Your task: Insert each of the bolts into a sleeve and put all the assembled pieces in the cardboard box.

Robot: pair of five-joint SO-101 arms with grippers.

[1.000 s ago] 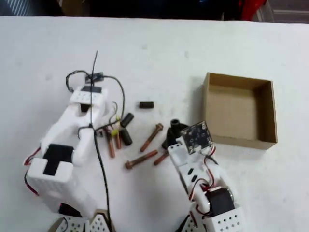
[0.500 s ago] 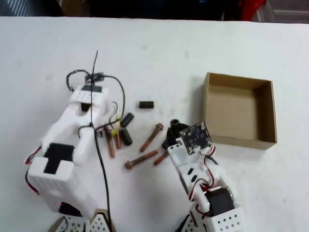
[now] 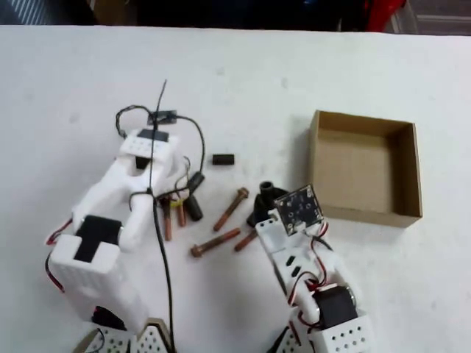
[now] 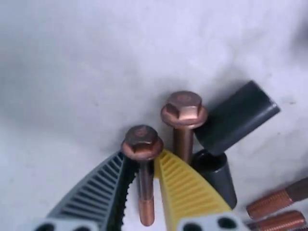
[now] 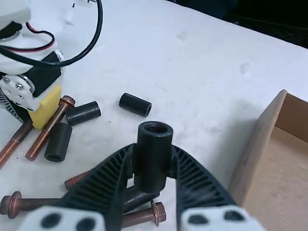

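My left gripper (image 4: pixel 143 163) is shut on the shank of a copper bolt (image 4: pixel 142 140), low over the table. A second bolt (image 4: pixel 183 120) lies right beside it, touching two black sleeves (image 4: pixel 236 118) (image 4: pixel 216 175). In the high view this gripper (image 3: pixel 174 200) sits among the loose parts left of centre. My right gripper (image 5: pixel 153 159) is shut on an upright black sleeve (image 5: pixel 155 134), bore facing up, just left of the cardboard box (image 3: pixel 364 165). One more sleeve (image 3: pixel 223 159) lies apart, farther back.
Loose bolts (image 3: pixel 231 208) (image 3: pixel 215 242) (image 3: pixel 246 240) lie between the two arms. The box (image 5: pixel 284 144) is open-topped, with its near wall close to the right gripper. The left arm's cables (image 3: pixel 158 147) hang over its wrist. Bare white table stretches behind and to the far left.
The left arm has shifted to the right and slightly back, the gripper staying by the bolts and sleeves. The right arm and its sleeve have not moved.
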